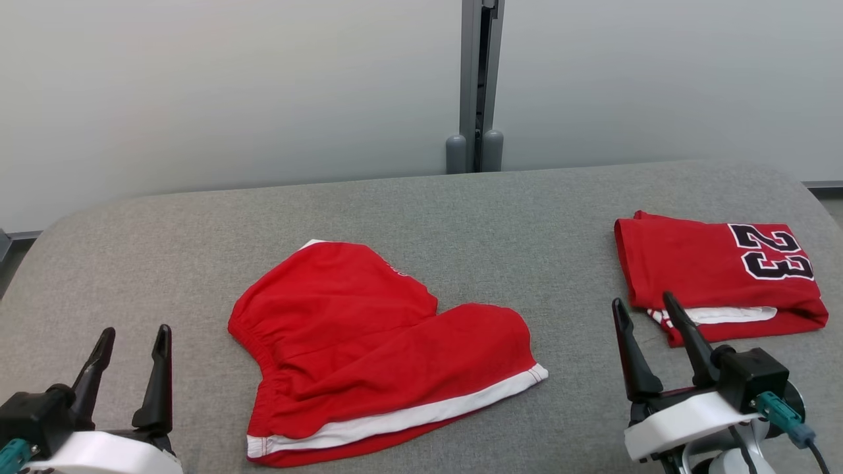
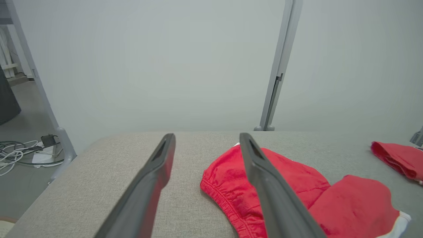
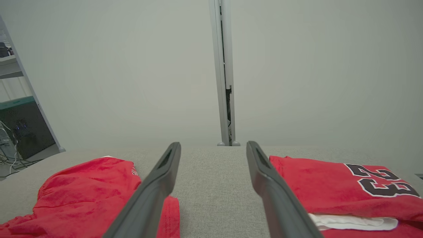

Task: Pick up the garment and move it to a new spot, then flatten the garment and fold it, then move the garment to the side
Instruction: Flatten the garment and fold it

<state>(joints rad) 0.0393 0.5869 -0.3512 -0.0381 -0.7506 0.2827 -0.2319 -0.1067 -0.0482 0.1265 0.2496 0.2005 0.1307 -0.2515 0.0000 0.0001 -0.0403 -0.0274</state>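
Red shorts (image 1: 369,349) with a white hem band lie loosely folded on the grey table (image 1: 461,210), near its middle front; they also appear as the red shorts (image 2: 290,191) and the red shorts (image 3: 82,195) in the wrist views. My left gripper (image 1: 132,342) stands open at the lower left, well left of the shorts, nothing between its fingers (image 2: 155,185). At the lower right my right gripper (image 1: 649,309) is open too, empty, its fingers (image 3: 274,195) pointing at bare table between the shorts and a folded jersey.
A folded red jersey (image 1: 718,276) with a black "23" lies at the table's right side, seen too as the jersey (image 3: 347,188). A grey post (image 1: 475,85) stands behind the table against pale panels. Cables (image 2: 19,152) lie on the floor to the left.
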